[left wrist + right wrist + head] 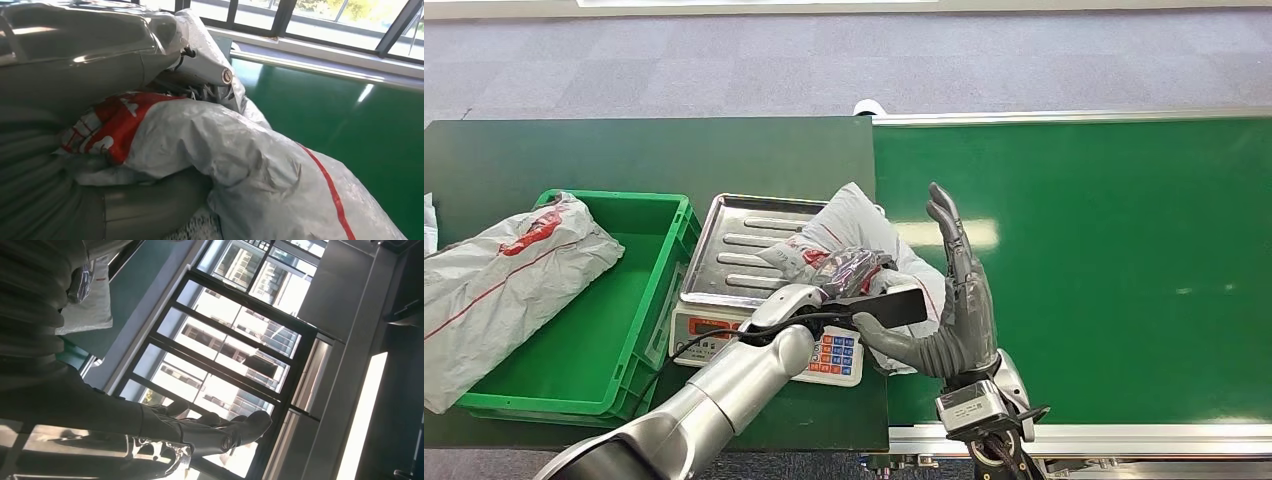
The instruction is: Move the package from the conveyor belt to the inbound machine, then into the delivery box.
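1. Leftmost, we see a grey plastic mailer bag with red print lying tilted over the left wall of the green crate; part of it hangs outside and part rests inside the crate, which sits on the dark green table
2. Just right of the crate stands the weighing scale, with a ribbed steel tray on top and a white front panel carrying a red display and coloured keys
3. Next, the package, a crumpled grey poly bag with red markings, lies on the right part of the scale tray, its far side spilling past the tray edge toward the belt
4. Our left arm reaches in from below, across the scale front, and the left hand grips the package: in the left wrist view the thumb and palm press into the bag's folds around the red print, so we read this hand as clamped on the package
5. Beside it, the right hand stands upright at the package's right side, palm toward the bag, fingers straight and spread, thumb stretched out toward the left hand; it holds nothing. In the right wrist view the dark fingers point at tall windows
6. Furthest right, the bright green conveyor belt with silver rails runs to the picture's edge
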Robot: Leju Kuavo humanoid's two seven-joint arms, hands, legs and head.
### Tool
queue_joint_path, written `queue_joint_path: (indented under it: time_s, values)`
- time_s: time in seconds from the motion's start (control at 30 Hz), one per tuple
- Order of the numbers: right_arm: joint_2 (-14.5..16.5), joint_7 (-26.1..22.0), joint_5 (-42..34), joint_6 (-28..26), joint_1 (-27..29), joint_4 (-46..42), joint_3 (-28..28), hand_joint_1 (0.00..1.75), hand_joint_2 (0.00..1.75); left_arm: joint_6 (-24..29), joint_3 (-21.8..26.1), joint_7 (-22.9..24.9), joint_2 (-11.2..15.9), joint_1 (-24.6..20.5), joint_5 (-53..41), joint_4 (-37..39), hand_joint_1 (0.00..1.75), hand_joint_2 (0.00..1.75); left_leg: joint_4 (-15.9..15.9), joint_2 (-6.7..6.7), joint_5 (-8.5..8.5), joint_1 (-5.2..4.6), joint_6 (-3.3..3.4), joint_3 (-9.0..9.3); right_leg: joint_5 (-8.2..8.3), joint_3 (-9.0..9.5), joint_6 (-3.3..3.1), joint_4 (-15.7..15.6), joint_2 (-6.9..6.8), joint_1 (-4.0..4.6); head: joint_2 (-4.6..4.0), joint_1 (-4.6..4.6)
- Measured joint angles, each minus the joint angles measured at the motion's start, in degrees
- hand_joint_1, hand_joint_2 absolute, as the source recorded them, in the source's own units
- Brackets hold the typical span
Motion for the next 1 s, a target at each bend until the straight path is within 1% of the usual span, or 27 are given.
queue_joint_path:
  time_s: [0.1, 0.2, 0.27, 0.33, 0.43, 0.57, 0.67, 0.73, 0.83, 0.93, 1.0]
  values:
    - [0.1, 0.2, 0.2, 0.0, -0.1, 0.2, 0.0, 0.00, 1.75, 3.2, 1.1, -2.0, 0.0, 0.3, 1.6, -0.2, 1.54, 1.75, 0.0, 0.00, 0.00, 0.00, 0.00, 0.00, 0.00, -0.01, 0.00, 0.0, 0.00, 0.00, 0.00, -0.01]
    - [0.1, 0.3, 0.3, 0.0, -0.2, 0.2, 0.0, 0.00, 1.75, 8.3, 2.8, -4.6, 0.0, 1.5, 3.7, -1.6, 1.62, 1.75, 0.0, 0.00, 0.00, 0.00, 0.00, 0.00, 0.00, -0.02, 0.00, 0.0, 0.00, 0.00, 0.00, 0.00]
    - [0.1, 0.4, 0.5, -0.1, -0.1, 0.2, 0.0, 0.00, 1.75, 12.4, 4.1, -7.0, 0.1, 3.1, 5.9, -4.4, 1.63, 1.75, 0.0, 0.01, 0.00, 0.00, 0.00, -0.01, 0.00, -0.04, 0.00, 0.0, 0.01, 0.01, 0.00, -0.01]
    - [0.1, 0.6, 0.8, -0.3, 0.1, 0.2, -0.1, 0.00, 1.75, 16.6, 5.2, -9.0, 0.4, 5.2, 7.5, -9.2, 1.62, 1.75, 0.0, 0.01, 0.00, 0.00, 0.00, -0.03, 0.00, -0.07, 0.00, 0.0, 0.01, 0.01, 0.00, -0.01]
    - [0.1, 0.8, 1.1, -0.7, 0.7, 0.3, -0.2, 0.00, 1.75, 21.0, 5.7, -9.9, 1.6, 8.6, 7.0, -18.9, 1.62, 1.75, 0.0, 0.01, -0.01, 0.01, -0.01, -0.09, -0.01, -0.12, 0.00, 0.0, 0.01, 0.01, 0.00, -0.01]
    - [0.1, 0.4, 1.3, -1.1, 1.8, 0.4, -0.8, 0.00, 1.75, 26.3, 6.1, -10.5, 4.0, 13.6, 3.8, -33.4, 1.65, 1.75, 0.0, 0.04, -0.02, 0.01, -0.01, -0.14, -0.02, -0.18, -0.01, 0.0, 0.02, 0.01, -0.01, 0.00]
    - [0.1, 0.0, 1.3, -1.3, 2.5, 0.7, -1.3, 0.00, 1.75, 30.3, 7.5, -9.2, 6.3, 16.4, -1.2, -42.1, 1.70, 1.75, 0.0, 0.04, -0.02, 0.01, -0.02, -0.14, -0.03, -0.18, -0.02, 0.0, 0.03, 0.02, -0.01, 0.01]
    - [0.1, -0.1, 1.2, -1.4, 2.9, 0.9, -1.6, 0.00, 1.75, 31.6, 9.6, -8.3, 8.1, 17.5, -2.3, -45.8, 1.69, 1.75, 0.0, 0.04, -0.01, 0.02, -0.02, -0.13, -0.03, -0.17, -0.02, 0.0, 0.03, 0.02, 0.00, 0.01]
    - [0.1, -0.2, 1.1, -1.6, 3.4, 1.1, -1.8, 0.00, 1.75, 31.8, 13.5, -8.6, 10.1, 18.5, -0.1, -48.1, 1.69, 1.75, 0.0, 0.04, 0.02, 0.03, -0.03, -0.10, -0.02, -0.15, -0.03, 0.0, 0.02, 0.03, 0.00, 0.00]
    - [0.1, -0.3, 1.0, -1.7, 3.7, 1.3, -1.8, 0.00, 1.75, 31.8, 16.0, -9.3, 11.2, 19.4, 0.5, -49.2, 1.68, 1.75, 0.0, 0.03, 0.05, 0.03, -0.05, -0.10, -0.02, -0.14, -0.03, 0.0, 0.01, 0.03, 0.00, 0.01]
    - [0.1, -0.3, 1.0, -1.7, 3.7, 1.3, -1.8, 0.00, 1.75, 32.2, 17.0, -8.9, 11.6, 19.7, -0.3, -49.6, 1.70, 1.75, 0.0, 0.02, 0.05, 0.01, -0.05, -0.11, -0.02, -0.13, -0.03, 0.0, 0.01, 0.02, 0.00, 0.02]
